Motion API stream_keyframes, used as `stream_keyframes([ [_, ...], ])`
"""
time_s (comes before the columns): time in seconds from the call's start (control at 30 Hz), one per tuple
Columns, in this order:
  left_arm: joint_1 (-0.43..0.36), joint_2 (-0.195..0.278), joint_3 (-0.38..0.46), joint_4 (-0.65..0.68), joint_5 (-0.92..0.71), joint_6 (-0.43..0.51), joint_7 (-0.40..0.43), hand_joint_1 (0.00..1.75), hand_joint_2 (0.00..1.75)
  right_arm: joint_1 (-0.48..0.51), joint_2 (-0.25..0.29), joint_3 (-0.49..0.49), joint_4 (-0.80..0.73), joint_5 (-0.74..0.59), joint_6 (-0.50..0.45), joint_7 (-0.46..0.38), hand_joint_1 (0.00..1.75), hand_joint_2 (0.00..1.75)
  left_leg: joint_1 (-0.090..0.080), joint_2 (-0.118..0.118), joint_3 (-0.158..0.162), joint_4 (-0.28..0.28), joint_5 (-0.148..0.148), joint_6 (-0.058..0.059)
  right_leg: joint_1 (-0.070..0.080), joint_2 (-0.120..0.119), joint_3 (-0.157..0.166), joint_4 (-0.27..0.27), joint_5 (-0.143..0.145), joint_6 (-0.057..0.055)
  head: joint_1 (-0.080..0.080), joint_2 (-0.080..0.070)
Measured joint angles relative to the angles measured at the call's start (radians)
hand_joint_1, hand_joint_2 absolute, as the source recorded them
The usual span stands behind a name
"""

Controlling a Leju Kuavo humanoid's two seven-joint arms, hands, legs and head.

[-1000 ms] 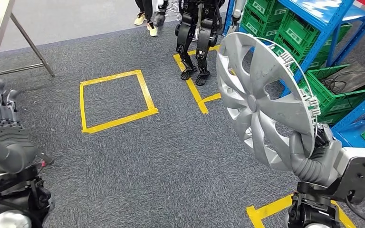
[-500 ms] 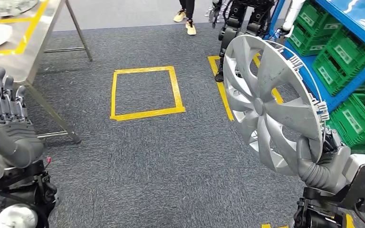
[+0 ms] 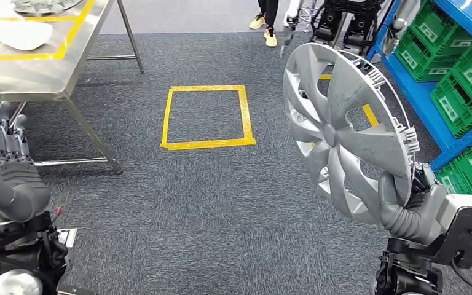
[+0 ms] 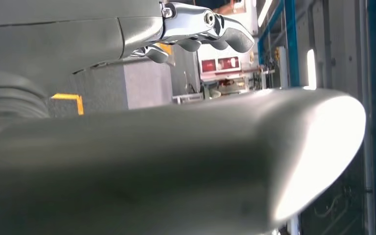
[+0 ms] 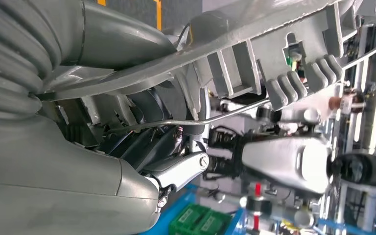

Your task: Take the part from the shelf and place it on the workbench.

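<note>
The part is a silver wheel cover (image 3: pixel 344 135), held upright on edge at the right of the head view. My right hand (image 3: pixel 402 203) grips its lower rim, thumb across the front face. In the right wrist view the cover's ribbed back rim and wire ring (image 5: pixel 274 58) lie over my right hand (image 5: pixel 142 122). The steel workbench (image 3: pixel 55 67) with yellow tape lines stands at the far left. My left hand (image 3: pixel 3 166) is raised at the left edge, fingers straight up and holding nothing; in the left wrist view its fingers (image 4: pixel 210 29) are extended.
A white part (image 3: pixel 18 34) and another wheel cover (image 3: pixel 43 5) lie on the workbench. A yellow tape square (image 3: pixel 208 117) marks the grey carpet. The blue shelf (image 3: pixel 421 92) with green crates (image 3: pixel 461 80) runs along the right. A person's feet (image 3: pixel 264 24) and another robot's legs (image 3: pixel 344 24) stand at the back.
The whole view has swung left: the workbench has come further into the picture and the shelf has slid right. The wheel cover stays in my right hand; my left hand is unchanged.
</note>
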Motion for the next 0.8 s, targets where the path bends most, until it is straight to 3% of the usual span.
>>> stream_keyframes([
  [0.07,-0.001,0.001,0.000,-0.001,-0.004,0.000,0.004,0.00,0.00,0.001,0.000,0.000,0.000,0.000,-0.001,-0.003,1.75,1.75,-0.004,0.006,0.028,-0.043,0.001,0.011,0.001,-0.009,-0.006,0.015,-0.007,0.015,0.000,0.000],
  [0.13,-0.001,0.001,0.000,-0.001,-0.005,0.000,0.008,0.00,0.00,0.002,0.000,-0.001,0.000,0.000,-0.002,-0.006,1.75,1.75,-0.006,-0.011,0.024,-0.038,0.007,0.026,-0.001,-0.019,-0.010,0.021,-0.008,0.027,0.005,0.000],
  [0.2,-0.001,0.001,0.000,-0.003,-0.005,0.000,0.011,0.00,0.00,0.002,0.000,-0.001,0.000,0.000,-0.002,-0.007,1.75,1.75,-0.005,-0.024,0.021,-0.038,0.012,0.036,-0.006,-0.004,-0.026,0.050,-0.030,0.037,0.011,0.000],
  [0.3,-0.001,0.001,0.000,-0.004,-0.001,0.000,0.013,0.00,0.00,0.003,0.000,-0.002,0.000,0.000,-0.003,-0.008,1.75,1.75,-0.008,-0.045,0.017,-0.038,0.017,0.047,-0.009,0.040,-0.108,0.229,-0.119,0.043,0.028,0.000],
  [0.33,-0.001,0.001,0.000,-0.004,0.001,0.000,0.013,0.00,0.00,0.004,0.000,-0.002,0.000,0.000,-0.003,-0.008,1.75,1.75,-0.011,-0.054,0.015,-0.038,0.018,0.049,-0.008,0.044,-0.136,0.289,-0.138,0.041,0.032,0.000],
  [0.37,0.000,0.001,0.000,-0.004,0.002,0.000,0.013,0.00,0.00,0.006,0.000,-0.002,0.000,0.000,-0.003,-0.008,1.75,1.75,-0.014,-0.063,0.014,-0.038,0.018,0.050,-0.007,0.047,-0.151,0.319,-0.139,0.037,0.035,0.000],
  [0.4,0.000,0.002,0.000,-0.004,0.003,0.000,0.013,0.00,0.00,0.008,0.000,-0.002,0.000,0.000,-0.003,-0.008,1.75,1.75,-0.017,-0.074,0.014,-0.037,0.019,0.051,-0.004,0.049,-0.148,0.308,-0.121,0.030,0.038,0.000],
  [0.5,0.000,0.002,0.000,-0.004,0.003,0.000,0.013,0.00,0.00,0.009,0.000,-0.002,0.000,0.000,-0.004,-0.008,1.75,1.75,-0.019,-0.095,0.014,-0.037,0.020,0.052,0.004,0.063,-0.091,0.181,-0.044,0.011,0.041,0.000],
  [0.63,0.000,0.002,0.000,-0.004,0.003,0.000,0.013,0.00,0.00,0.009,0.000,-0.002,0.000,0.000,-0.004,-0.008,1.75,1.75,-0.019,-0.099,0.014,-0.037,0.021,0.052,0.005,0.069,-0.077,0.150,-0.030,0.007,0.042,0.000],
  [0.73,-0.001,0.002,0.000,-0.004,0.003,0.000,0.013,0.00,0.00,0.007,0.000,-0.005,0.000,-0.001,-0.004,-0.008,1.75,1.75,-0.015,-0.114,0.009,-0.038,0.026,0.046,0.012,0.104,-0.034,0.063,-0.019,-0.011,0.042,0.000],
  [0.8,-0.003,0.003,0.001,-0.007,0.003,0.000,0.014,0.00,0.00,0.007,0.001,-0.006,0.000,-0.003,-0.004,-0.008,1.75,1.75,-0.014,-0.093,-0.025,0.004,0.003,0.031,0.013,0.088,-0.005,0.010,-0.006,-0.024,0.038,0.000],
])
